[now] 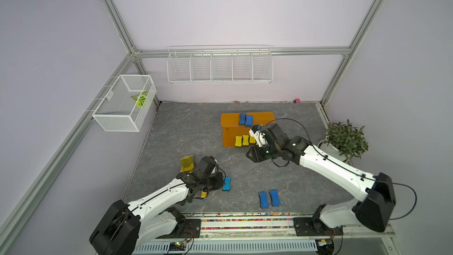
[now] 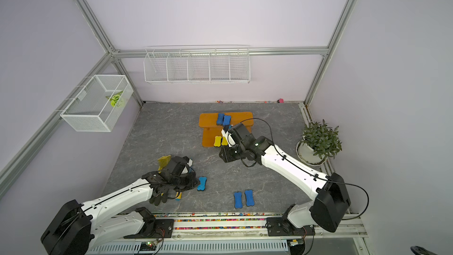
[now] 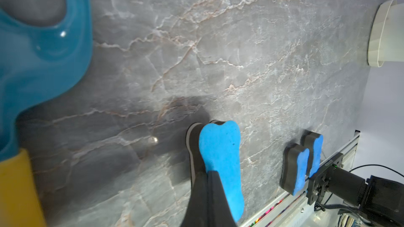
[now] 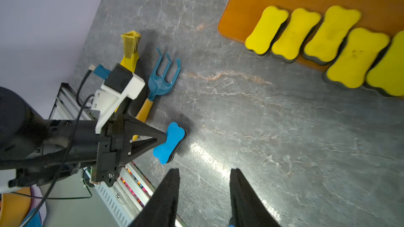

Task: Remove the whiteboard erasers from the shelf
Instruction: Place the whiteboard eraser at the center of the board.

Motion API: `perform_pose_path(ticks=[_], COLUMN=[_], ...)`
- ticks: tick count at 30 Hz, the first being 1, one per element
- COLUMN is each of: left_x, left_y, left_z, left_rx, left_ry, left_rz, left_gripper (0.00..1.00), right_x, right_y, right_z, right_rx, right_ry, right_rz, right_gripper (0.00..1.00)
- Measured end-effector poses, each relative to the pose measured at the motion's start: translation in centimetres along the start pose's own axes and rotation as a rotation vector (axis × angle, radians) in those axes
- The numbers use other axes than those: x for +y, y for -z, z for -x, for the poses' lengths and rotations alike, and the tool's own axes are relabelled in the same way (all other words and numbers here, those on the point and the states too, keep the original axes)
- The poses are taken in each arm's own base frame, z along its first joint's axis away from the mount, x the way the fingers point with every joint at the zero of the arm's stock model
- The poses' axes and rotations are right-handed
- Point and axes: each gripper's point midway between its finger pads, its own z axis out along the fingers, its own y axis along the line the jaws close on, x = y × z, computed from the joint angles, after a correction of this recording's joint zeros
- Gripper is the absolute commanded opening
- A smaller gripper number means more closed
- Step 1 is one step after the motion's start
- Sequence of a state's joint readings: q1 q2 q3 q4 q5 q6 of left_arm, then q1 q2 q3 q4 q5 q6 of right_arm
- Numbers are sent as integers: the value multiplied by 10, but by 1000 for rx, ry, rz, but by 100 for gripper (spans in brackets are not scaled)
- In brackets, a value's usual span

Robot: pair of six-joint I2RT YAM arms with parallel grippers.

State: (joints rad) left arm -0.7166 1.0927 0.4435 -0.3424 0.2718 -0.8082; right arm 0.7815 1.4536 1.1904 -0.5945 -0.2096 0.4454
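The orange-brown shelf [image 1: 230, 120] stands at the back middle of the table. Two blue whiteboard erasers [image 1: 245, 119] lie on its upper board, and several yellow ones [image 4: 314, 38] sit in a row on the lower board. One blue eraser [image 1: 226, 183] lies flat on the table. My left gripper [image 1: 223, 182] is shut, holding nothing, with its tips [image 3: 211, 172] against that eraser's top. Two more blue erasers [image 1: 269, 198] lie side by side near the front edge. My right gripper [image 4: 204, 169] hangs open and empty above bare table, just in front of the lower board.
A blue garden fork [image 4: 162, 77] with a yellow handle and a yellow glove [image 1: 186, 164] lie beside the left arm, with a black glove [image 2: 159, 197] under it. A potted plant [image 1: 345, 141] stands at the right edge. A wire rack [image 1: 219, 66] and a mesh basket [image 1: 125, 103] hang on the walls.
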Motion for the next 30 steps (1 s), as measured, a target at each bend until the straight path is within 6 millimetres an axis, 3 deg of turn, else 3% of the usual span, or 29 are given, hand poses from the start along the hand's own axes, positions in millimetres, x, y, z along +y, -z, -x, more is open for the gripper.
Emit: perform_pose_path(ticks=[6, 12, 16, 21, 30], left_x=[3, 1, 2, 11, 17], left_y=[-3, -4, 1, 7, 20], left_z=[-15, -28, -36, -45, -42], left_rx=[29, 58, 64, 70, 25], left_ry=[-5, -20, -19, 8, 23], left_rz=[12, 15, 11, 19, 47], left_gripper=[0, 0, 19, 29, 25], right_x=[11, 12, 15, 25, 46], right_y=[-38, -66, -82, -100, -129], right_z=[-23, -34, -41, -51, -66], right_rx=[116, 184, 222, 271, 343], right_ry=[59, 85, 96, 115, 158], right_rz=[38, 60, 77, 103, 153], right_gripper=[45, 45, 45, 45, 38])
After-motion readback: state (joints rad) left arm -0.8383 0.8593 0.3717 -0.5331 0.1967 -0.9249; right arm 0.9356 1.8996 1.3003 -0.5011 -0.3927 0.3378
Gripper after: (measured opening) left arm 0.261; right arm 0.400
